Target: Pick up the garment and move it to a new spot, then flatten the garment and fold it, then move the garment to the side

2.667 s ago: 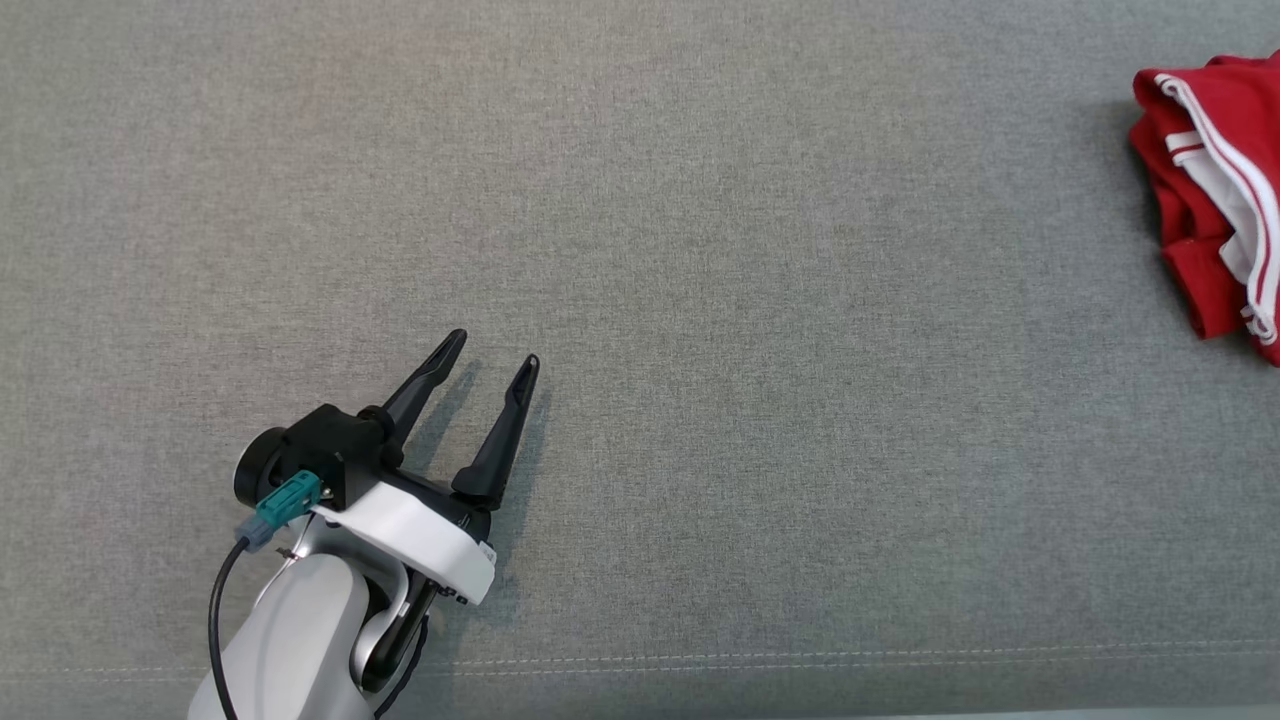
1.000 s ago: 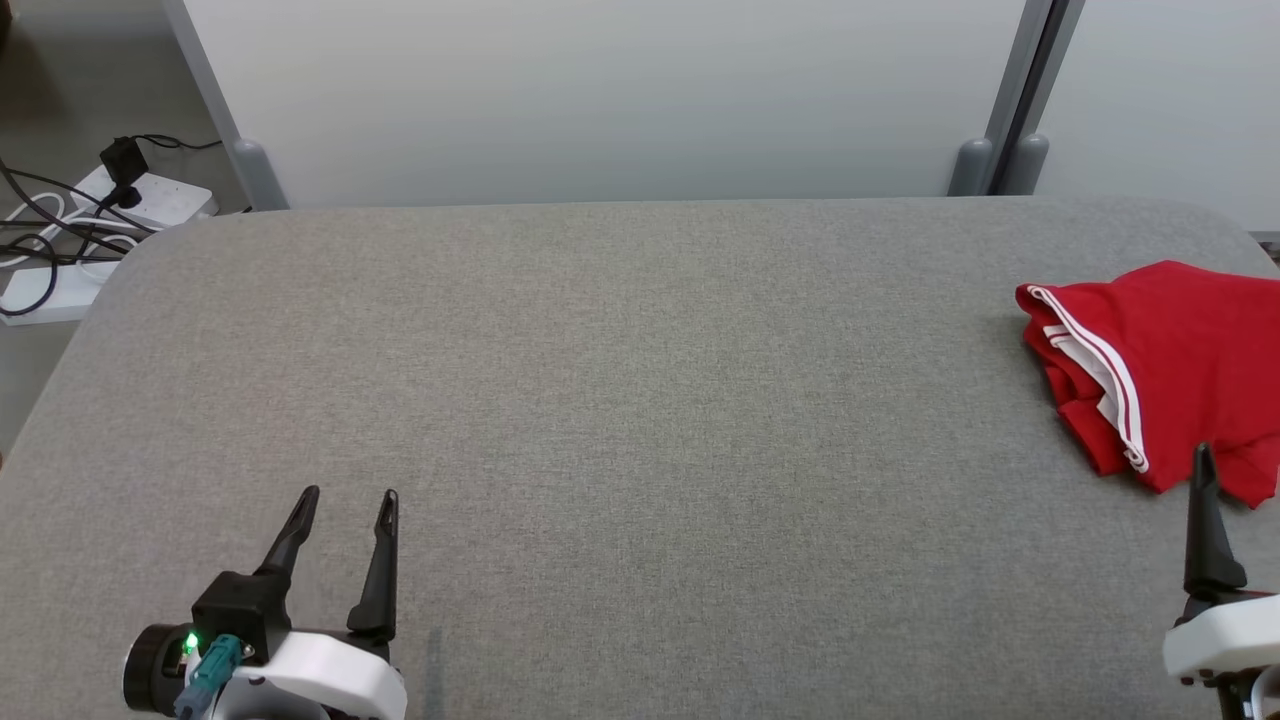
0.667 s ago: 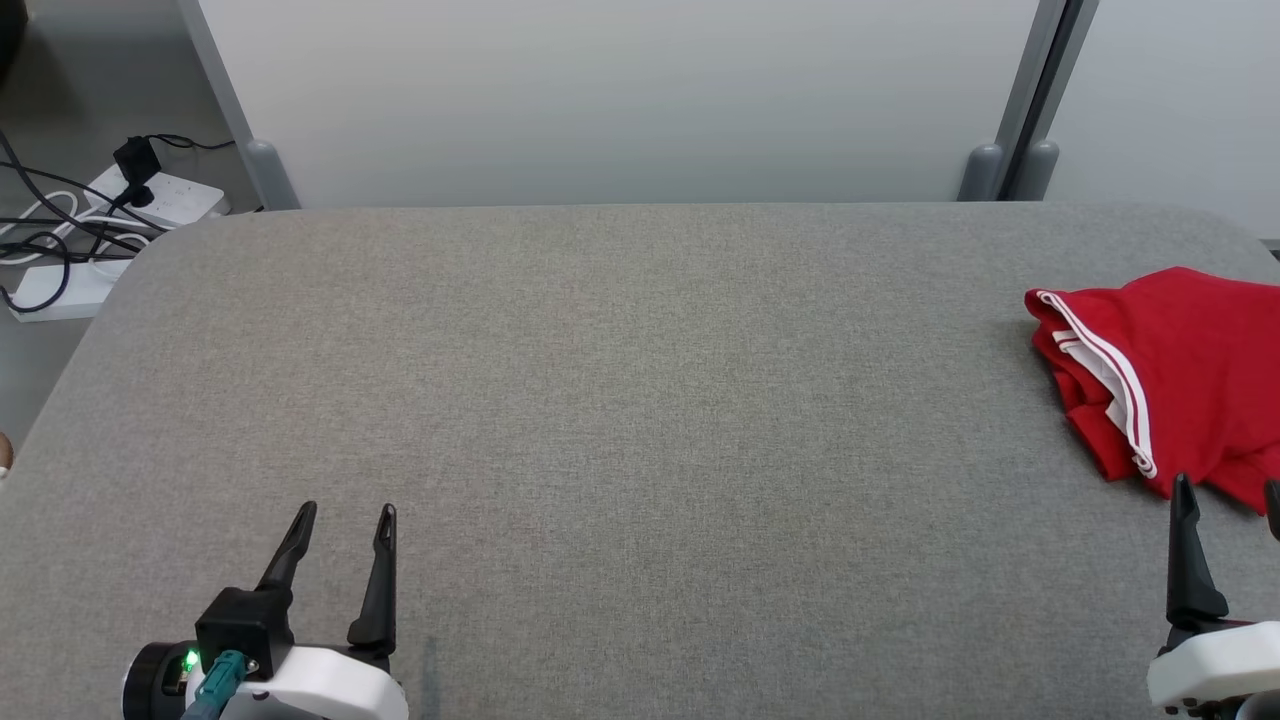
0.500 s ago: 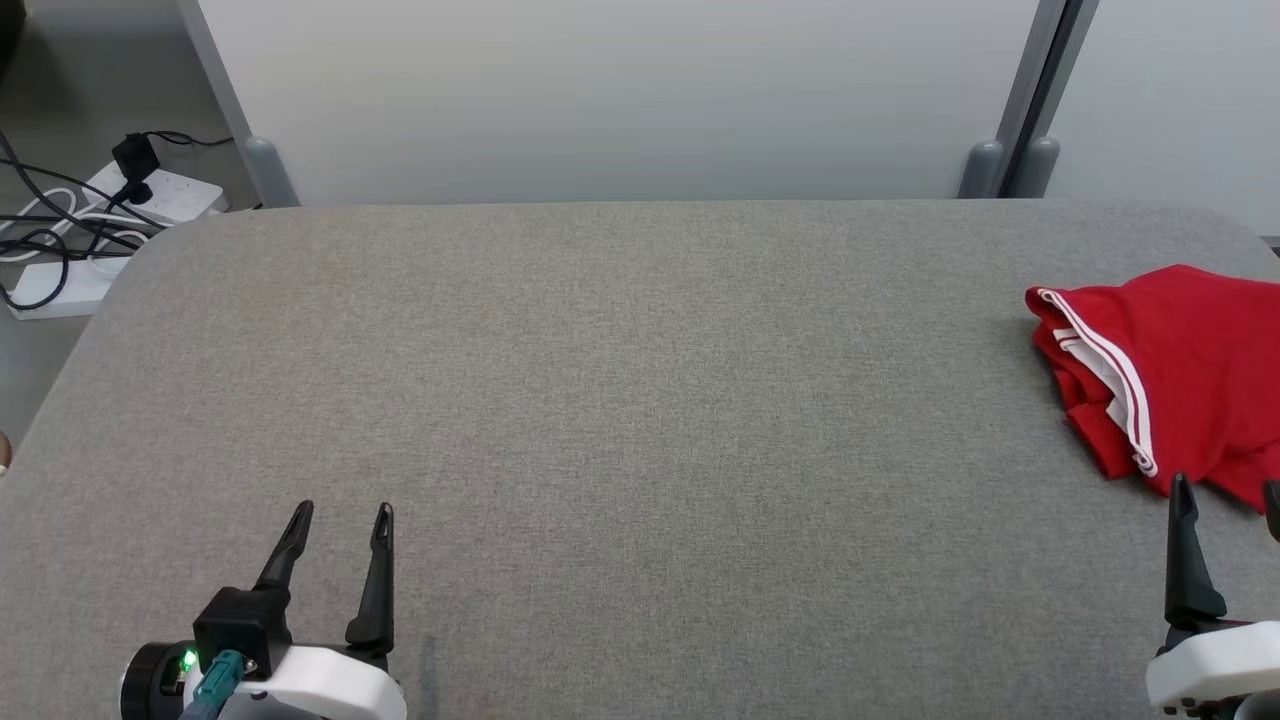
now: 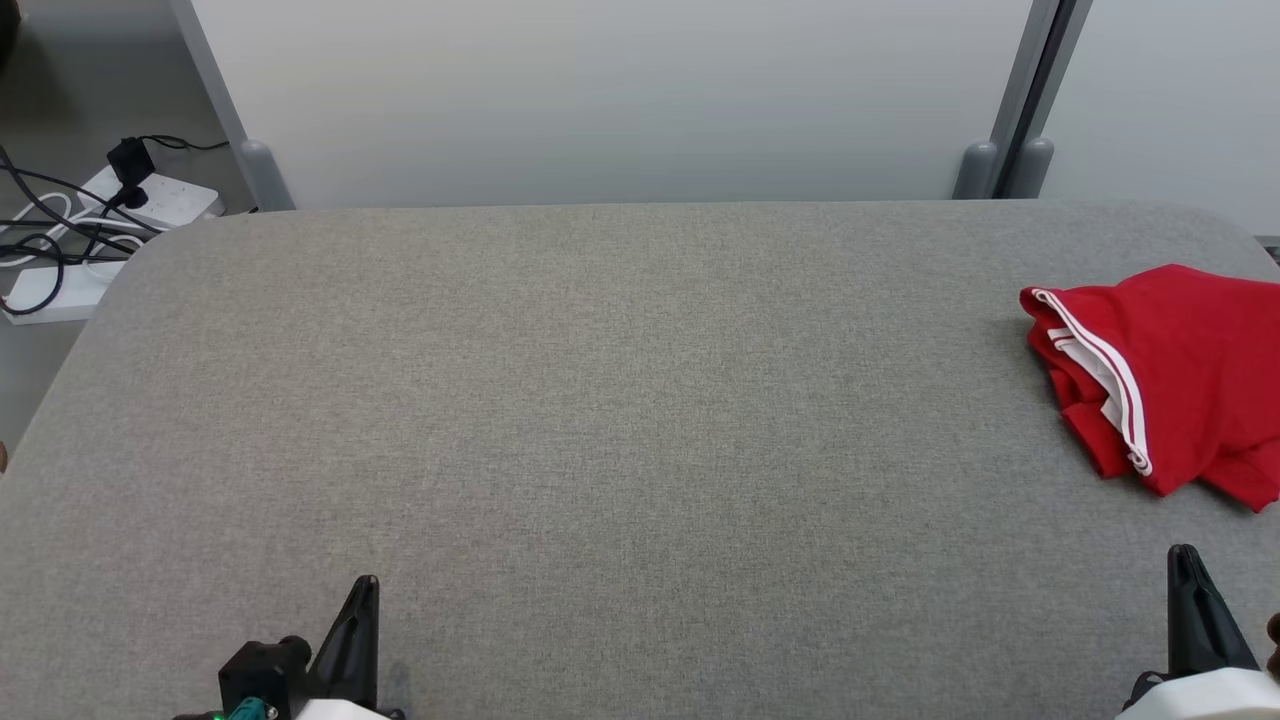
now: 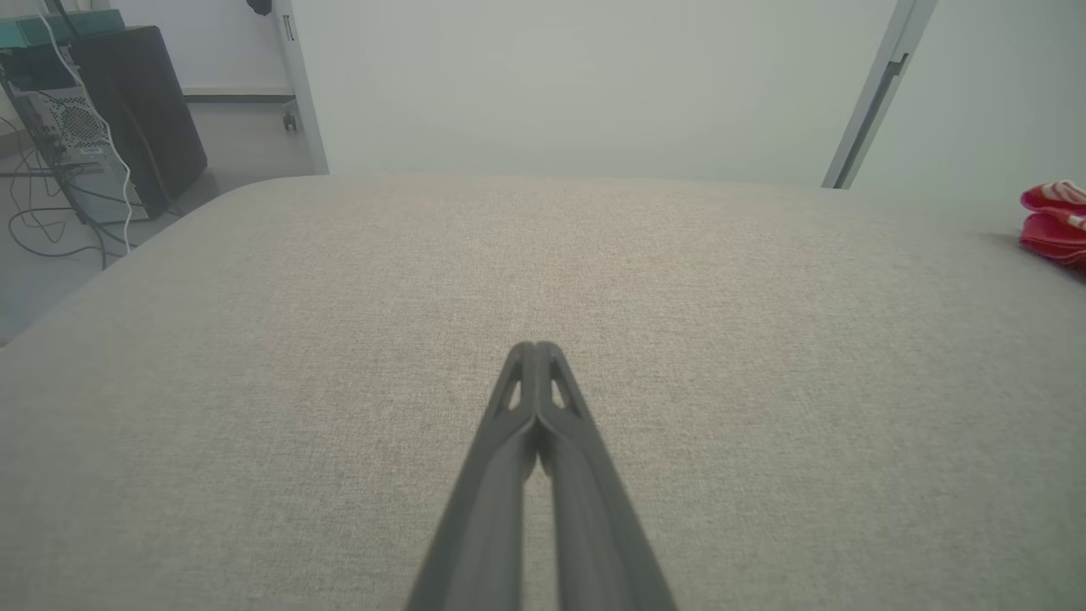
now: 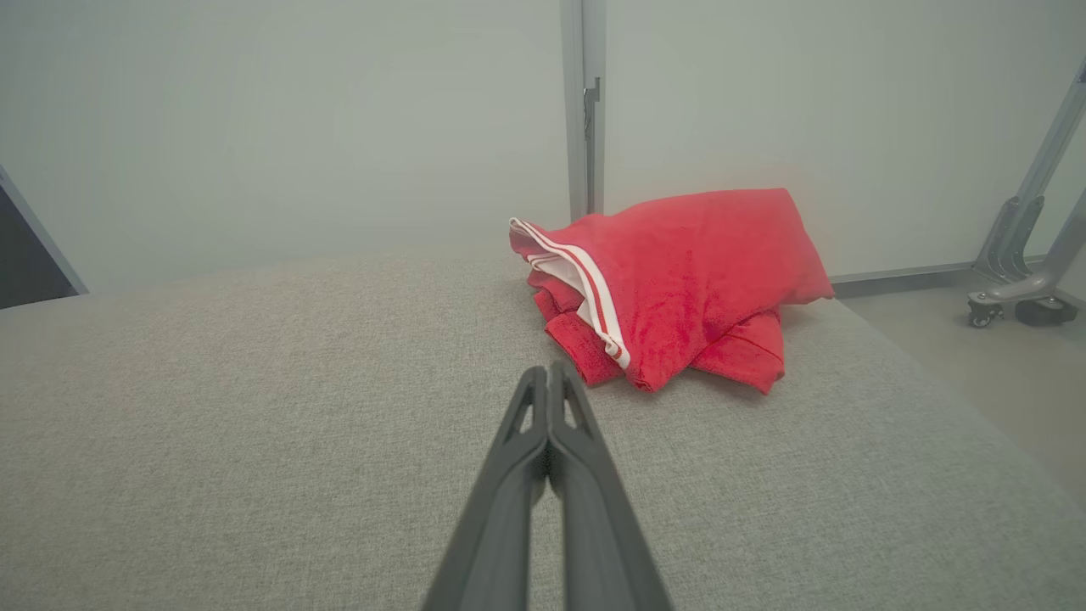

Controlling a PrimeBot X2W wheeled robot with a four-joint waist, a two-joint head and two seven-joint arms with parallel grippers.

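Observation:
The garment (image 5: 1180, 370) is red with white stripes and lies folded in a small pile at the right side of the grey padded table (image 5: 600, 400). In the right wrist view the garment (image 7: 679, 280) sits just beyond my right gripper (image 7: 547, 369), whose fingers are pressed together with nothing between them. The right gripper (image 5: 1185, 555) rests low at the front right, a short way in front of the pile. My left gripper (image 5: 365, 585) is at the front left, far from the garment, and in the left wrist view the left gripper (image 6: 534, 348) is shut and empty over bare fabric.
A pale partition wall (image 5: 600, 100) stands behind the table. Power strips and black cables (image 5: 90, 220) lie on the floor off the far left corner. A wheeled metal leg (image 7: 1018, 288) stands on the floor past the table's right edge.
Both grippers went from open to shut and drew back toward the front edge. The garment has stayed where it was.

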